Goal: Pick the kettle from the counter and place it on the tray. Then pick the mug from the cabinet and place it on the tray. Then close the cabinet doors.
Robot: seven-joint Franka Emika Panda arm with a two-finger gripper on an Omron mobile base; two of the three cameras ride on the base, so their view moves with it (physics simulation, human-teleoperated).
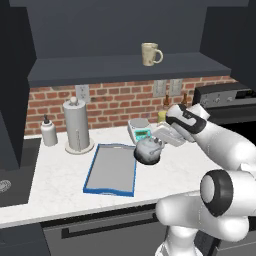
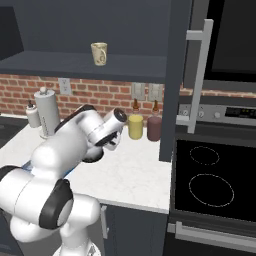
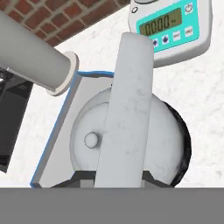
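The silver-grey kettle (image 1: 148, 152) sits at the right edge of the blue-rimmed tray (image 1: 112, 172) on the white counter (image 1: 60, 190). My gripper (image 1: 157, 142) reaches down onto it from the right. In the hand view the kettle's arched handle (image 3: 127, 109) runs up from between the fingertips of my gripper (image 3: 114, 177), which is shut on it. The round kettle lid (image 3: 92, 140) and the tray rim (image 3: 52, 131) lie beneath. I cannot tell whether the kettle touches the counter. The beige mug (image 1: 151, 54) (image 2: 99, 53) stands on the shelf of the open cabinet (image 1: 125, 67).
A paper-towel cylinder (image 1: 76, 125) and a soap bottle (image 1: 48, 131) stand left of the tray. A white scale (image 1: 140, 131) (image 3: 175, 26) lies just behind the kettle. The open right cabinet door (image 2: 175, 75) stands just right of a yellow canister (image 2: 135, 126) and a dark jar (image 2: 154, 127). A stove (image 2: 215, 185) is at the right.
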